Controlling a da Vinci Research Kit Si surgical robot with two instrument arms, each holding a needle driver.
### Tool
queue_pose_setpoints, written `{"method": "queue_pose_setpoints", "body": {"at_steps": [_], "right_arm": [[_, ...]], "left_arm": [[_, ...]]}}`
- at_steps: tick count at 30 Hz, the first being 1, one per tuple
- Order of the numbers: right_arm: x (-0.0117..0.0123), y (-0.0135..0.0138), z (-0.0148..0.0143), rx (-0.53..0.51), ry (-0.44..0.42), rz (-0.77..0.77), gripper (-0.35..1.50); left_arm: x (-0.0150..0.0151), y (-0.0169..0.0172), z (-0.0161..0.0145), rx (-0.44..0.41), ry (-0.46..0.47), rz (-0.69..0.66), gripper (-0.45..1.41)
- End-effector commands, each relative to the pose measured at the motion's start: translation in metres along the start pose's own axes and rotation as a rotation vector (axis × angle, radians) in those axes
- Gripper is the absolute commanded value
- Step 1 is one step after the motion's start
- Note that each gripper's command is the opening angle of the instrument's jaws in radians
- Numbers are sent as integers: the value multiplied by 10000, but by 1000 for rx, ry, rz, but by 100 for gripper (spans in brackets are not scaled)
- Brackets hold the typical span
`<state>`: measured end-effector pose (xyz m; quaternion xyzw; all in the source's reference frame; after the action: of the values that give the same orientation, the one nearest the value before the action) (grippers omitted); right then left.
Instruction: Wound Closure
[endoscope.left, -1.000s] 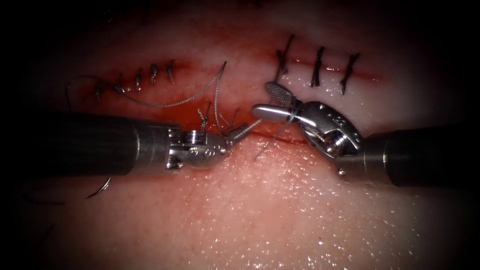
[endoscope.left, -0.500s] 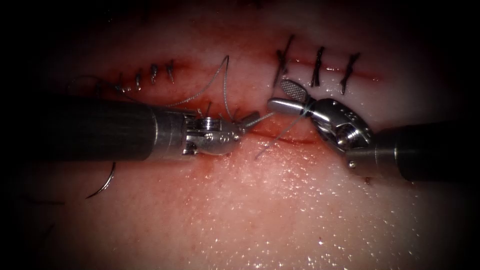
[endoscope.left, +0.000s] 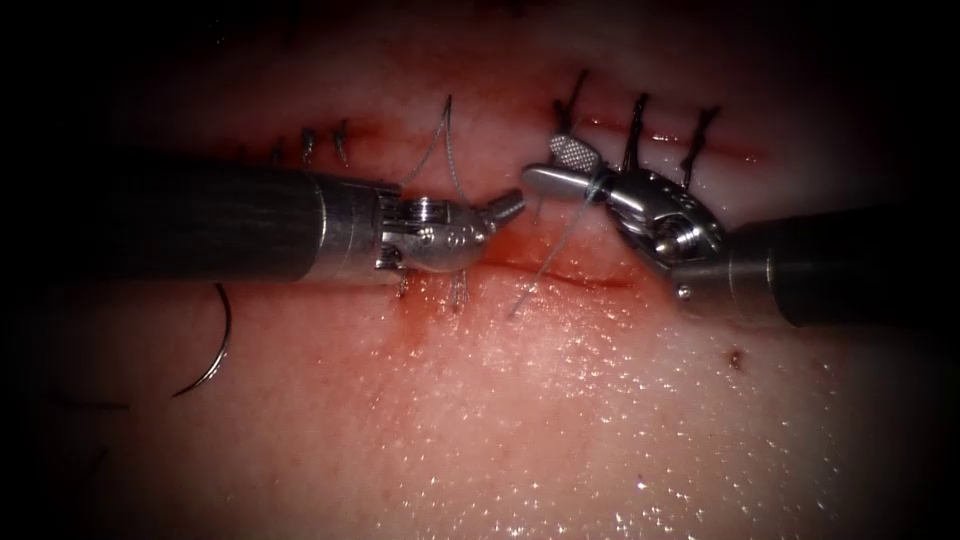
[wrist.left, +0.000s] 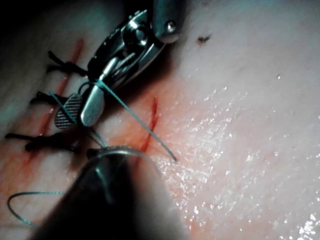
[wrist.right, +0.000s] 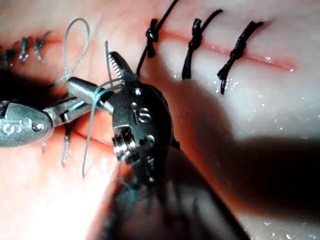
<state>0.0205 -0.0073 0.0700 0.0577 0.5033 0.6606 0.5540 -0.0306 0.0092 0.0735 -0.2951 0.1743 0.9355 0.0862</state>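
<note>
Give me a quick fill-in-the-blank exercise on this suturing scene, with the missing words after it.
1. The needle lies on the tissue, held by ___ tool.
2. The thread is looped around one jaw of the ___ arm's tool.
3. That tool's jaws are ___.
4. ___ dark stitches cross the cut beside it.

Missing words: neither; right; open; three

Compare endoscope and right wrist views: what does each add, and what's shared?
Endoscope: the needle lies free on the tissue at the left, held by neither tool. Right wrist: the knots on three dark stitches. Both: right tool, jaws open, thread looped over one jaw; left tool, jaws shut, grip on thread unclear.
</note>
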Motion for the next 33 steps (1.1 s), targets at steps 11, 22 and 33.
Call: {"method": "queue_pose_setpoints", "body": {"at_steps": [11,22,33], "right_arm": [[-25,-38,-14,-123,-7,-228,-35],[-52,-69,-42,-180,78,-357,-35],[-98,-67,-51,-192,24,-446,-35]], "left_arm": [[-14,-15,10,-28,-14,1,-45],[-29,-75,45,-45,-69,-23,-45],[-1,-173,68,-29,-74,-140,-45]]}}
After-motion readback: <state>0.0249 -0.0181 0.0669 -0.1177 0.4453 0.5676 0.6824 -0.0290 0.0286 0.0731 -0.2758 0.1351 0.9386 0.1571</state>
